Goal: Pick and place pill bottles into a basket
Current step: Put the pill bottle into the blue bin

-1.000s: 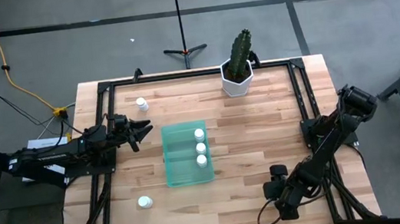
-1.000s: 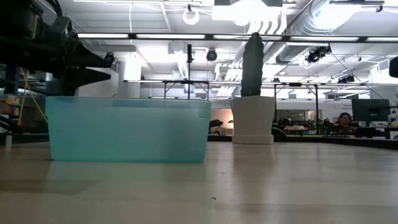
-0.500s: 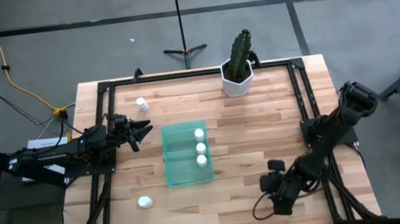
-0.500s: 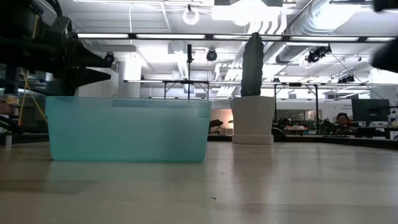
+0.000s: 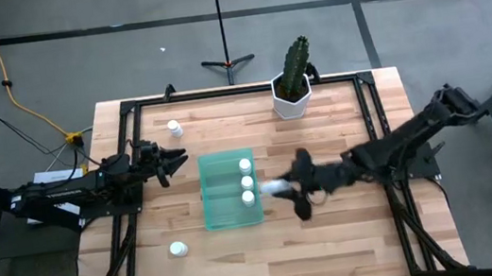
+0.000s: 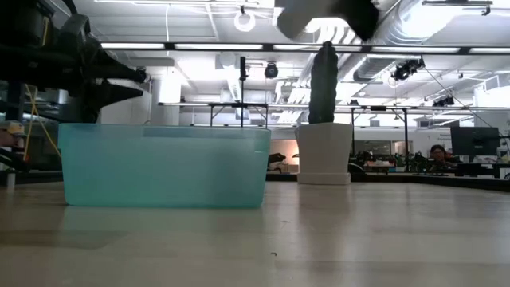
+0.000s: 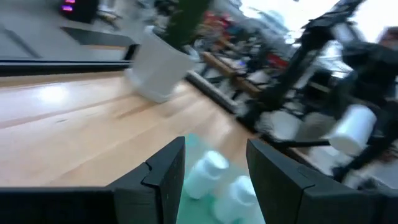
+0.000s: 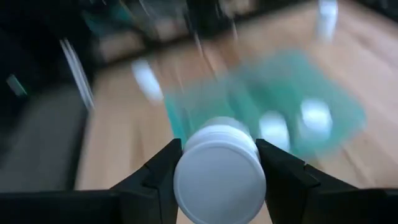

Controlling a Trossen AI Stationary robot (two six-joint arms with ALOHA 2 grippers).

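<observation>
Right tool (image 5: 283, 188) swung over, clamping bottle (image 8: 219, 169)

Robotics lab / open-plan industrial workspace. Evidence: wooden bench top (image 5: 322, 137) bolted inside a black metal frame (image 5: 128, 111), sitting on a grey concrete floor (image 5: 73, 56) marked with dark tape lines. Yellow cable (image 5: 5, 79) trails across the floor; a tripod stand (image 5: 226, 61) sits just behind the bench. Low view: exposed ceiling ducts (image 6: 446, 24), strip lights (image 6: 183, 45), rows of desks with monitors (image 6: 474, 143), a person (image 6: 437, 153) seated far back. Potted cactus (image 5: 294, 79) on the bench as a prop.
</observation>
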